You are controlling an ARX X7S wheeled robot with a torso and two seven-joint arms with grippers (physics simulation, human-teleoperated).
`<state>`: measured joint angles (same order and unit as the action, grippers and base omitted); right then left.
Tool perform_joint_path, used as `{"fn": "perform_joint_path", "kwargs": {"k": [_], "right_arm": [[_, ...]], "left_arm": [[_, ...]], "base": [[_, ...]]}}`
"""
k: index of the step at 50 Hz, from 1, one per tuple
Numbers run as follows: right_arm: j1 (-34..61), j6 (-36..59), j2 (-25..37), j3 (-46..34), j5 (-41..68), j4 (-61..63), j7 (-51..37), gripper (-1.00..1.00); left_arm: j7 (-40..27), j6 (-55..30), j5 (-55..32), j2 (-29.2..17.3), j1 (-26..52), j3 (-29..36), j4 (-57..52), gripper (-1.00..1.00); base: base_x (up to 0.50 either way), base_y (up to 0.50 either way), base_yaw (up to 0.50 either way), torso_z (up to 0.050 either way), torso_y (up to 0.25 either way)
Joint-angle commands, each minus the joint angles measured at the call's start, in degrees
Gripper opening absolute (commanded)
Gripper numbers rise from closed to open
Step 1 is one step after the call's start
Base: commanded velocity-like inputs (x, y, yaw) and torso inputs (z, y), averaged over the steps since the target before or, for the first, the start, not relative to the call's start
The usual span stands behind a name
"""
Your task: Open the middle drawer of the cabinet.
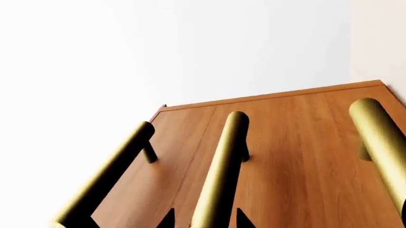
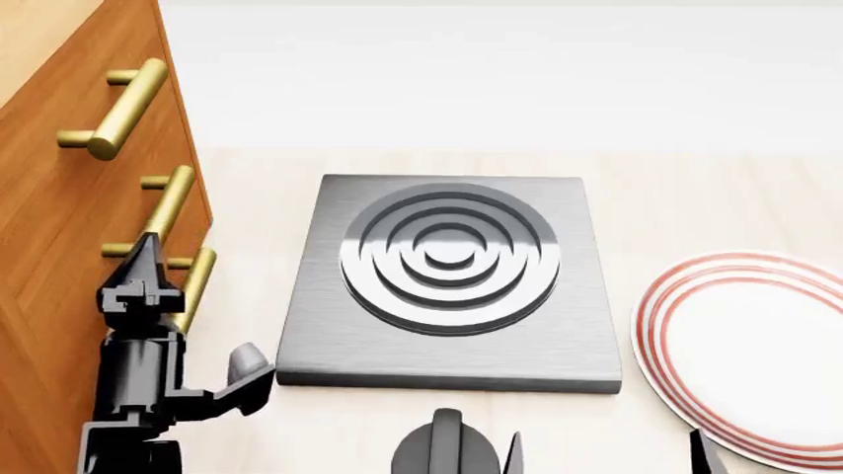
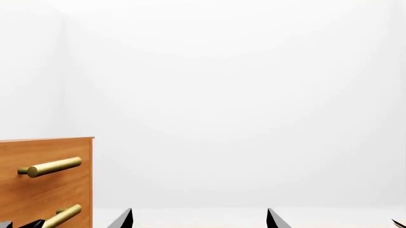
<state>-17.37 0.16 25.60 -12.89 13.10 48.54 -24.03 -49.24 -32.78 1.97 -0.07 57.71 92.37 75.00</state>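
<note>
Presently straddling the middle drawer's [image 2: 59, 222] brass bar handle [image 1: 221, 175]: left pincer [image 1: 204, 219] showing only two dark fingertips [image 1: 167, 219], one on either side of the bar and standing apart from it, so spread rather than pinching. Presumably lining up this way so that closing will clamp the bar for a straight pull. Sitting directly ahead of the left pincer, that drawer being the central one of three in the cabinet [image 2: 39, 257], with the upper handle [image 2: 121, 109] above the pincer and the lowest handle [image 2: 195, 286] just below and beside it. All three drawers appearing flush, so opening judged not yet begun.

Right pincer [image 3: 199, 219] idling well away, tips wide apart and gripping nothing.

Presenting smooth orange-brown wood grain on flat fronts; handles being round brushed-brass cylinders on short posts. Lying on the pale bench [image 2: 658, 197] to the right of the left pincer: a grey metal stove plate [image 2: 448, 276] with raised concentric rings, and a white red-rimmed plate [image 2: 751, 355] beyond it.
</note>
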Motion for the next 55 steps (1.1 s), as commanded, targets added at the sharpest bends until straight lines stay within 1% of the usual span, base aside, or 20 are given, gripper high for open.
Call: {"fn": "perform_joint_path", "kwargs": {"k": [1,7,12,29,55], "right_arm": [[0.1,0.0,0.2,0.0,0.1,0.0,-0.3,1.0],[0.2,0.1,0.2,-0.1,0.2,0.0,-0.4,1.0],[0.1,0.1,0.3,0.0,0.4,0.0,-0.5,1.0],[0.1,-0.1,0.6,0.0,0.6,-0.1,-0.9,1.0],[-0.2,-0.5,1.1,0.1,1.2,0.1,-1.3,1.0]], "left_arm": [[1.4,2.0,-1.3,0.1,-0.9,-0.3,0.0,-1.0],[0.7,3.9,0.1,0.1,-0.9,-0.8,-0.2,-1.0],[0.5,3.8,1.5,0.1,-0.7,-1.0,-1.6,-1.0],[-0.2,2.4,4.0,0.1,-0.9,-1.0,-4.9,-1.0],[1.8,-0.8,8.0,0.1,-0.6,-1.0,-11.9,-1.0]], "base": [[0.0,0.0,0.0,0.0,0.0],[0.0,0.0,0.0,0.0,0.0],[0.0,0.0,0.0,0.0,0.0],[0.0,0.0,0.0,-0.001,0.0],[0.0,0.0,0.0,0.0,0.0]]}}
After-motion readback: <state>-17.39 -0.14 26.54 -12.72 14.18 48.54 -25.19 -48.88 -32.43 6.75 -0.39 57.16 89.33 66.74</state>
